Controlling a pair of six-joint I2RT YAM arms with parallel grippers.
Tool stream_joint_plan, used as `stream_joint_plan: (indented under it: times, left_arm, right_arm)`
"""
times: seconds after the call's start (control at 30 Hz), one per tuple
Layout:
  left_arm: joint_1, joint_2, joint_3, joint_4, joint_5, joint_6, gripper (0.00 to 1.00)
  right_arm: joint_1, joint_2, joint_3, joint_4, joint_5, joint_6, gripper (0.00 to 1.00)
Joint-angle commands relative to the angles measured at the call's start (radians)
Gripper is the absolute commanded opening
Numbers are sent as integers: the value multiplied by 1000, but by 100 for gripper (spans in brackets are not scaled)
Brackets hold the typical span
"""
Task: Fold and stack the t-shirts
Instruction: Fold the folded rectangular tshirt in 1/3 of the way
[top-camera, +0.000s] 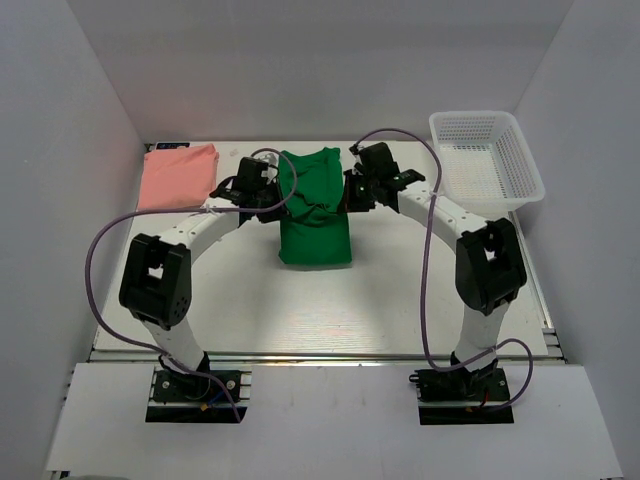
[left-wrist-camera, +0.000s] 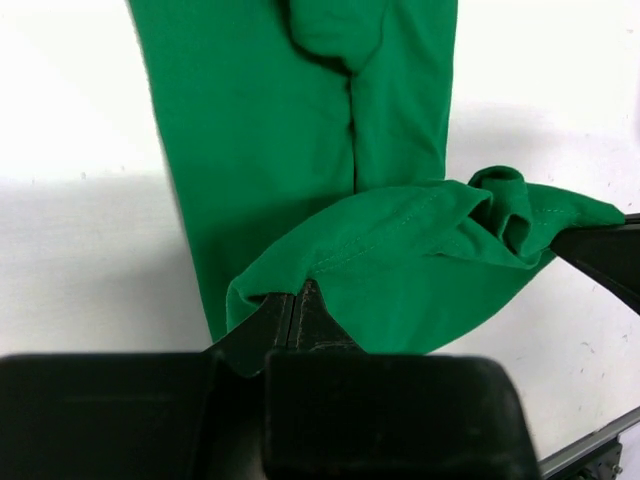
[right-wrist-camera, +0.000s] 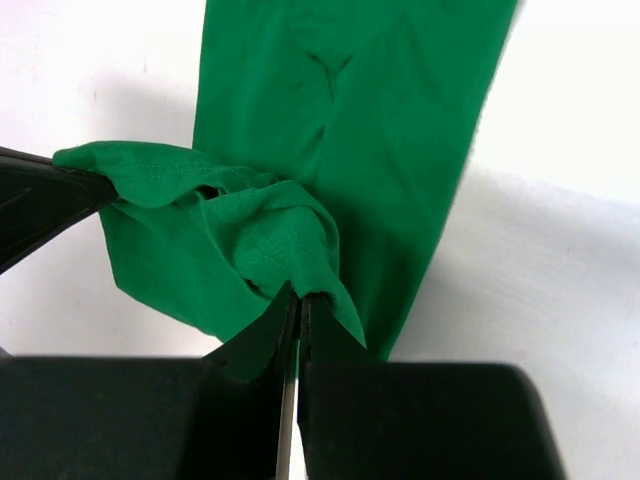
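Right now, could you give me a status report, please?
Left gripper, right gripper shut on green shirt. Pink shirt far left. Basket far right, nothing blocking.

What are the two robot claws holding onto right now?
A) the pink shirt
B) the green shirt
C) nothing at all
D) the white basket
B: the left gripper and the right gripper are each shut on a bunched edge of the green t-shirt, while the pink t-shirt and the basket sit apart from both.
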Motion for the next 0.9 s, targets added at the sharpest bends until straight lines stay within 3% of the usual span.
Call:
stream_joint_plan:
  times: [0.0,0.57,0.63,0.67,0.73,0.77,0.8,0.87]
  left_arm:
    - [24,17,59,38,69,25,0]
    - [76,226,150,149,123,36,0]
    - [87,235,161,149,113,36,0]
    - [87,235,171,140,113,36,12]
    - [98,244,196,140,113,47,47]
    - [108,255,206,123,113,47,77]
    - [108,255,216,123,113,47,97]
    - [119,246,225,123,139,56,100]
  right_arm:
    - [-18,44,89,-26,-35,-37,0]
    - [-72,280,284,-15,-98,-49,0]
    - [-77,293,298,-6,-99,-49,5]
    - [-80,296,300,0,-102,-52,10]
    - [-89,308,333,-1,-113,-62,36]
    - [-95,308,342,-1,-122,-78,44]
    - [-101,305,362,0,-130,-83,61]
    - [-106,285,372,-1,-142,-97,71]
